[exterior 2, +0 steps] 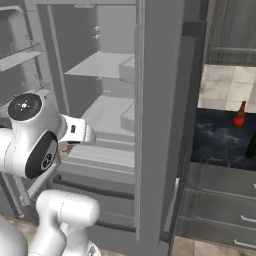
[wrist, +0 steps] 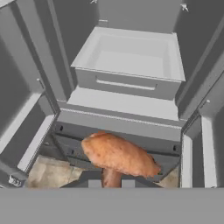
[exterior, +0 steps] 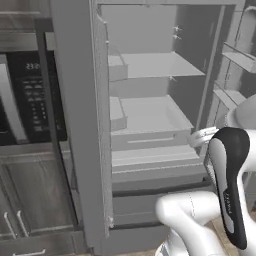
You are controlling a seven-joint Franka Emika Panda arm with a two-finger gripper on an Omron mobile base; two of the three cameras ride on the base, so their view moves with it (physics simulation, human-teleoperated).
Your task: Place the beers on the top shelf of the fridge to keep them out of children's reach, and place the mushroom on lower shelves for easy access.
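The mushroom step is in hand: the tool pinches the mushroom by its stem before the open fridge, and next must carry it forward onto the drawer-fronted lower shelf, then spread.

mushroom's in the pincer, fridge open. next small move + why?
Probably ease forward and slightly up toward the shelf with the drawer front. The pincer is shut on the mushroom, holding it in front of the fridge and lower than that shelf. The beers, one brown, sit on the counter for later.
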